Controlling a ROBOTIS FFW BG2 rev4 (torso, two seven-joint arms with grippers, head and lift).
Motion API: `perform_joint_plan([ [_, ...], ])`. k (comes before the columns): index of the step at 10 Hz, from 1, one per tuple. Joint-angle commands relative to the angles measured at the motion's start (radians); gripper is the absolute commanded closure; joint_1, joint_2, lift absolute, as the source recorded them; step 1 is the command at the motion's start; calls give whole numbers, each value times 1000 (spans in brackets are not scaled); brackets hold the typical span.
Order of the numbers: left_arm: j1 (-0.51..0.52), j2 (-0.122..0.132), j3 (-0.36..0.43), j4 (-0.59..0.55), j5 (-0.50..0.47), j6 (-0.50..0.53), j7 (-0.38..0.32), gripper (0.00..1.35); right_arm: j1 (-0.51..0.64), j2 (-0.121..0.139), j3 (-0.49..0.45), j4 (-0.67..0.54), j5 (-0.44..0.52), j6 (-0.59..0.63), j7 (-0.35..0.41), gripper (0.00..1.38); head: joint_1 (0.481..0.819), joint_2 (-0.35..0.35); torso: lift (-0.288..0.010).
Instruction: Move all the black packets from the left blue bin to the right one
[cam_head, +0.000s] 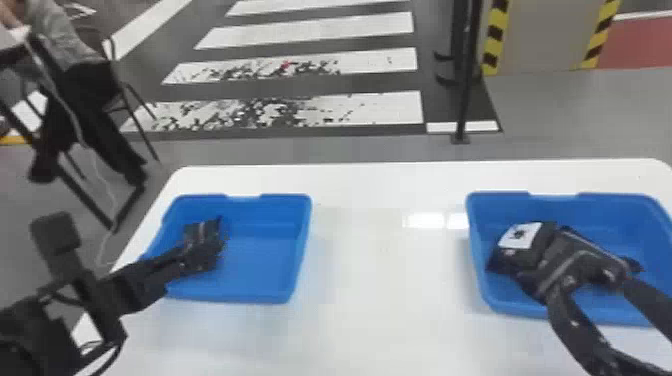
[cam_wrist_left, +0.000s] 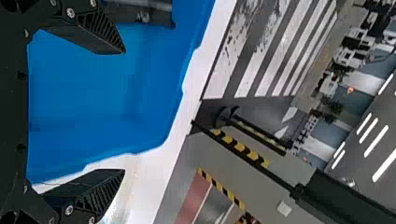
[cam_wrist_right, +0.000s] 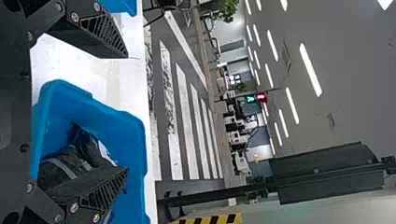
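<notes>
Left tool, spread, at left bin with packet; right tool, spread, partly hides right bin's packets. White worktop; beyond: post, crosswalk.

No text is legible; a black packet has a white label with an unreadable mark.

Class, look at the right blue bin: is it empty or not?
Not empty. Black packets lie inside the right blue bin, one bearing a white label, and the right wrist view shows them within its walls too.
</notes>
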Motion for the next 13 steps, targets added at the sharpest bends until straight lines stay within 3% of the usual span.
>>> perform_joint_plan([
  [1,-44,15,14,57,-59,17,23,156,25,0,13,-7,-24,0,0,180,695,259,-154],
  [3,-132,45,14,188,-107,29,58,157,20,0,13,-2,-30,2,2,182,695,341,-154],
  [6,-299,85,-32,389,-164,73,92,157,12,0,17,12,-44,5,5,182,695,350,-154],
  [9,-410,99,-76,543,-164,96,159,157,10,0,21,25,-60,7,9,183,695,350,-154],
  [13,-442,107,-114,570,-154,154,258,177,0,-1,21,47,-86,27,23,186,695,350,-154],
])
